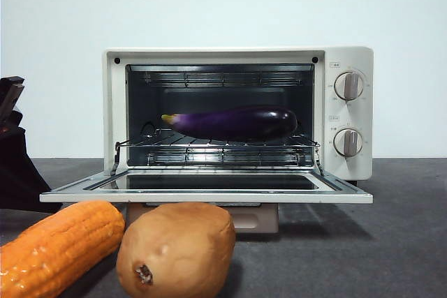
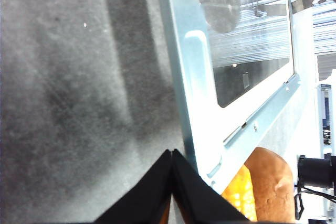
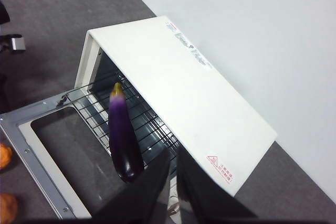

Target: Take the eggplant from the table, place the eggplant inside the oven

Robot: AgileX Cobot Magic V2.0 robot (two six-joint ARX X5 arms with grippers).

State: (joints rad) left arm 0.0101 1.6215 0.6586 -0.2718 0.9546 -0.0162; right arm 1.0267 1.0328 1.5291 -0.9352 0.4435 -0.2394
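The glossy purple eggplant [image 1: 234, 122] lies lengthwise on the wire rack [image 1: 209, 146] inside the cream oven [image 1: 349, 61], its pale stem tip pointing left. The oven door [image 1: 209, 197] hangs open and flat. From the right wrist view the eggplant [image 3: 123, 135] rests on the rack, free of any jaw. My right gripper [image 3: 173, 153] hovers above the oven's [image 3: 178, 82] top, shut and empty. My left gripper [image 2: 171, 153] is shut and empty, low beside the door's [image 2: 199, 77] left edge; its dark tip [image 1: 10, 92] shows at the left.
An orange corn cob [image 1: 59, 246] and a brown potato [image 1: 178, 249] lie on the dark grey table [image 1: 391, 242] in front of the open door. Both also show in the left wrist view, corn [image 2: 239, 192] beside potato [image 2: 273, 182]. A white wall stands behind.
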